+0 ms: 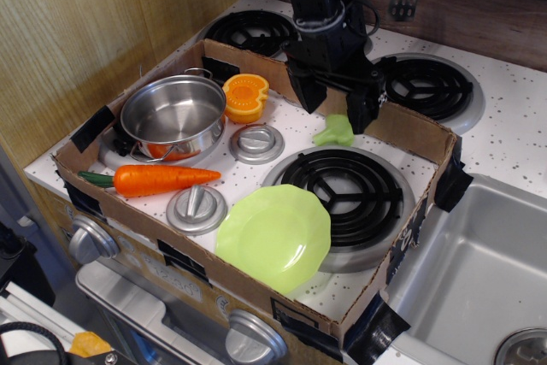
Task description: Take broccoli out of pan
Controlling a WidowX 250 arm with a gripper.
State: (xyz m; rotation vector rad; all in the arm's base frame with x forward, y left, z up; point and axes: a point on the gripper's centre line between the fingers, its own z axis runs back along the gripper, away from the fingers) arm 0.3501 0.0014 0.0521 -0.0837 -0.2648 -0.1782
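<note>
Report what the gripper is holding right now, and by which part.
Nothing is held. The black gripper is open, its fingers spread above the small light-green toy broccoli floret, which lies free on the white speckled stovetop beside the front burner.

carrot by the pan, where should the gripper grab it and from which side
Grip the carrot around its thick orange middle, coming straight down from above. It lies flat on its side, green top left and tip right, so the fingers should close across its width. The pan sits close behind, leaving less room there.
</note>
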